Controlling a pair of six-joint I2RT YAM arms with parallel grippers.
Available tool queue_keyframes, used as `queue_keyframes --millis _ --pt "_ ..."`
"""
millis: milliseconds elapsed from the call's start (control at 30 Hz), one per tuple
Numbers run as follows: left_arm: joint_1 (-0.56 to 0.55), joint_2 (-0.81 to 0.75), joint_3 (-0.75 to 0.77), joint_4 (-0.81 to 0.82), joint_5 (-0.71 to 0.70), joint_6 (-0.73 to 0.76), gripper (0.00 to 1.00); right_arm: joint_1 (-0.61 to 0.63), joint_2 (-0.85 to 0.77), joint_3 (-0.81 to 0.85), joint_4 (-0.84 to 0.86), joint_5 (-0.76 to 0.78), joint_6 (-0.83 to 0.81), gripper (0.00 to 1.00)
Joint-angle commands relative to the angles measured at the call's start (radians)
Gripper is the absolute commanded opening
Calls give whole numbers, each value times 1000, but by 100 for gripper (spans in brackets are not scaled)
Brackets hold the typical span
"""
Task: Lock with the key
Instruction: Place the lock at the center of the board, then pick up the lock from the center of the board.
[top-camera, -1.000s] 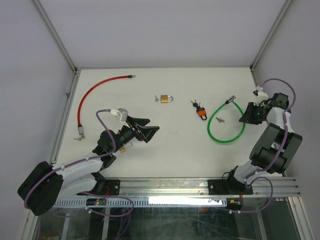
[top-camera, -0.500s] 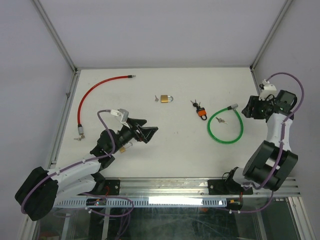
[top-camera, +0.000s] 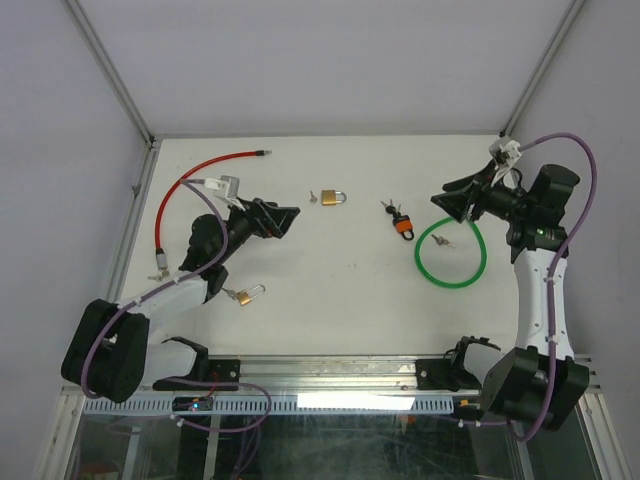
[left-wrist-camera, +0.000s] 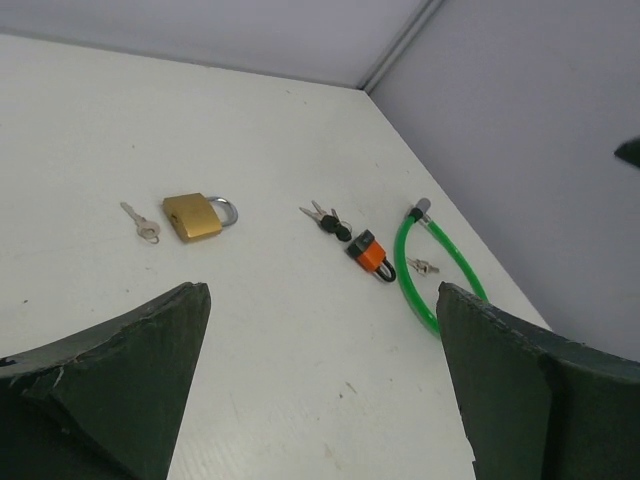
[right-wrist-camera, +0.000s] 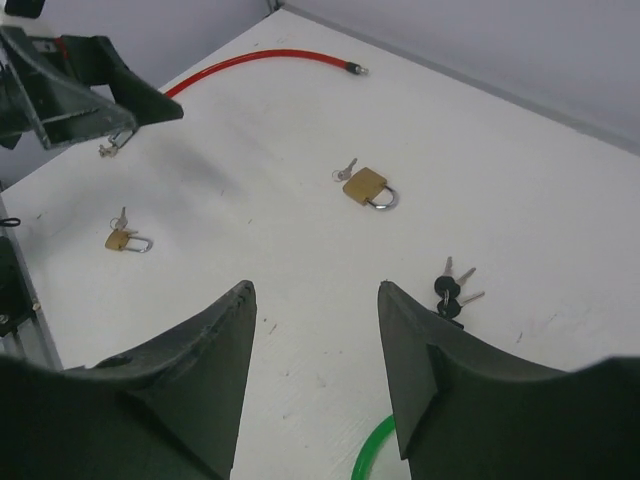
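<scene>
From the overhead view, my left pincer (top-camera: 288, 222) hovers over the left half of the tabletop (top-camera: 340, 300), jaws spread wide and holding nothing. The right pincer (top-camera: 450, 205) hangs above the far right side, also spread and empty, just over the far end of the green cable lock (top-camera: 451, 253).

The brass padlock (top-camera: 334, 197) lies flat at the far middle, between the two pincers and touched by neither. Its silver key (top-camera: 313, 196) rests just to its left, apart from the body. In my left wrist view the shackle points right and the key is loose. Any stamp on the brass is too small to read.

To the right of it lies an orange-and-black padlock (top-camera: 403, 228) with a bunch of black-headed keys (top-camera: 389, 208) at its far side. A small pair of keys (top-camera: 441, 240) sits inside the green loop. A red cable (top-camera: 195, 180) curves along the far left. A smaller brass padlock (top-camera: 247, 294) lies near the left arm, well apart from the rest, with what looks like a key in it.
</scene>
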Motion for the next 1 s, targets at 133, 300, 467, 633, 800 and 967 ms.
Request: queue_keyframes --millis 133,300,467,633,800,967 --pt "202 292 139 209 114 -338 99 -9 41 -174 197 -87 75 54" --pt "285 459 277 153 108 -438 99 -6 41 -157 133 -63 14 54" --pt "297 532 482 -185 -100 -341 99 0 6 -175 151 -40 14 54" --pt "297 673 894 -785 -426 -345 99 15 -5 -179 155 -27 9 54" --pt "310 816 1147 -1056 -579 -354 99 30 -3 -179 150 -23 4 54" --pt "349 930 1307 -1116 -549 -431 99 35 -8 -179 146 -23 -2 54"
